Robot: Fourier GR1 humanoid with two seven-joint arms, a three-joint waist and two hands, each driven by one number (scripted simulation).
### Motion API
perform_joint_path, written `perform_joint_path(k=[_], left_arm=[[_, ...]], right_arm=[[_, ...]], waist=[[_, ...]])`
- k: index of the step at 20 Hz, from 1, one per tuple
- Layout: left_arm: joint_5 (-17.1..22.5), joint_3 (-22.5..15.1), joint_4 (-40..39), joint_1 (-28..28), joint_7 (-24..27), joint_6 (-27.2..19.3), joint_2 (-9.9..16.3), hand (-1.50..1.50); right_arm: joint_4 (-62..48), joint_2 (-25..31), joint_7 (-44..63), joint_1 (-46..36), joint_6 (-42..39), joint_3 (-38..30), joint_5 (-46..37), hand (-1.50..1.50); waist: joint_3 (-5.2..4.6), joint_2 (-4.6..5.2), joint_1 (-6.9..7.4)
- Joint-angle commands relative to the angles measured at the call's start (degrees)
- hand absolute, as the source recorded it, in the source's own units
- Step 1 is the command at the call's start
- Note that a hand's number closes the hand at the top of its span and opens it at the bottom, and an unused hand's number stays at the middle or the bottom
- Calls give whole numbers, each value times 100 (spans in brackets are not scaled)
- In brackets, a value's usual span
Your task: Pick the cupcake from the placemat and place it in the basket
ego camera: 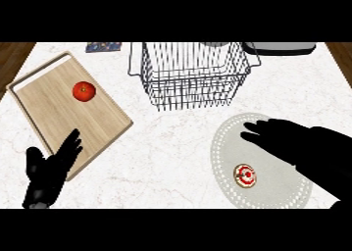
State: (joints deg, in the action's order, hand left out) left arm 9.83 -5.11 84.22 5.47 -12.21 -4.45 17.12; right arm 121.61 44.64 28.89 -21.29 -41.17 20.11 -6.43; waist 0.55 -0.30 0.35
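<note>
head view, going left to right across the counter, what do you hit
left hand → wooden cutting board with the tomato on it → wire basket → round placemat with the cupcake on it → right hand over the placemat.

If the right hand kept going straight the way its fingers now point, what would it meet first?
Probably nothing soon: the right hand points up-left across the round grey placemat onto bare white marble counter, passing below the wire basket; height is unclear.

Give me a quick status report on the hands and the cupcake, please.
Right hand open over placemat, holding nothing. Left hand open, resting. Cupcake on placemat, untouched. Basket unobstructed.
</note>
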Motion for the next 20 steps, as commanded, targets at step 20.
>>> perform_joint_path(k=[20], left_arm=[[-178,114,-262,404,-232,149,-138,0]], right_arm=[[-1491,-854,-1943,945,1121,845,-2812,-150]], waist=[[-53,33,-1]])
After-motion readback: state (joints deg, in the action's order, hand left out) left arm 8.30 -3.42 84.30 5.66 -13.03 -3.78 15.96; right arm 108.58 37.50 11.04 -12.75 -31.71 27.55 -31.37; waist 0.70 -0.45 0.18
